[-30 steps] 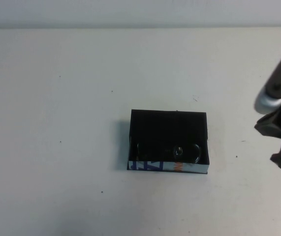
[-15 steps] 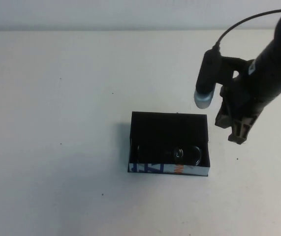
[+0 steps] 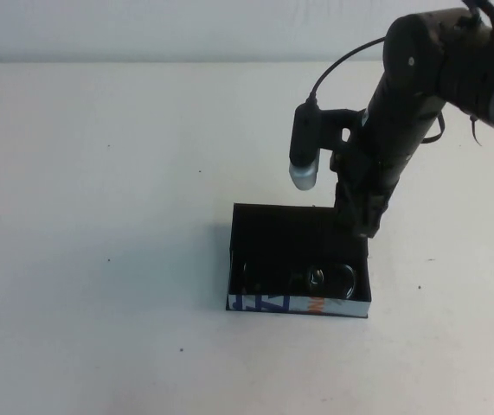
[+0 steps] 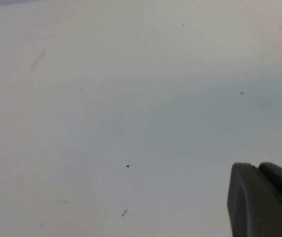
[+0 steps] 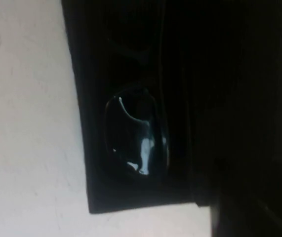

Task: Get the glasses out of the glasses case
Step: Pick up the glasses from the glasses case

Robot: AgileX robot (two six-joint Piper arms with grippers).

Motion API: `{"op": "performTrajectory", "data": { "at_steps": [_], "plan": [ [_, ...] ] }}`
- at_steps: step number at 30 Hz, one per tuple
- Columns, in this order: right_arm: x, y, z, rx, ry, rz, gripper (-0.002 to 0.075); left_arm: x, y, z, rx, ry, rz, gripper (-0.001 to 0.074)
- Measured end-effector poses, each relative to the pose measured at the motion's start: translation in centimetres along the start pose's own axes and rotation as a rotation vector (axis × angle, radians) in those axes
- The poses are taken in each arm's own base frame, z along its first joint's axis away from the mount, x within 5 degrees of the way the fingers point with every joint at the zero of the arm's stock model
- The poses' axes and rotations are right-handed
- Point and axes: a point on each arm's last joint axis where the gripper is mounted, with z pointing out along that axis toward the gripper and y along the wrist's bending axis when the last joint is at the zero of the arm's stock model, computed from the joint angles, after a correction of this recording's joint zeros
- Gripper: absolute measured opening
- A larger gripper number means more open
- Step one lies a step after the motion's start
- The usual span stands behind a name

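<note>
The glasses case (image 3: 264, 242) is a black open box with a white printed front panel, near the table's middle. The black glasses (image 3: 329, 278) lie inside along its front wall; their lens glints. In the right wrist view one dark lens (image 5: 137, 139) shows inside the case (image 5: 86, 163). My right gripper (image 3: 359, 223) hangs over the case's far right corner, pointing down. My left gripper (image 4: 266, 200) is out of the high view; its wrist view shows it over bare table.
A white table (image 3: 99, 216) surrounds the case. The right arm (image 3: 420, 78) and its grey wrist camera (image 3: 304, 156) reach in from the far right. A pale wall runs along the back edge.
My right arm has swung in from the right edge to over the case's far right corner. The case and glasses have not moved.
</note>
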Motion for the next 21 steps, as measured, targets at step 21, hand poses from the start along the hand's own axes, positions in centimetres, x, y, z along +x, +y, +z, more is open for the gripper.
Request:
{"op": "performTrajectory", "data": {
  "at_steps": [21],
  "plan": [
    [-3.0,1.9,5.5,-0.177,-0.061,-0.041,0.0359,0.0,0.0,0.0,0.000,0.000,0.000,-0.0005]
  ]
}}
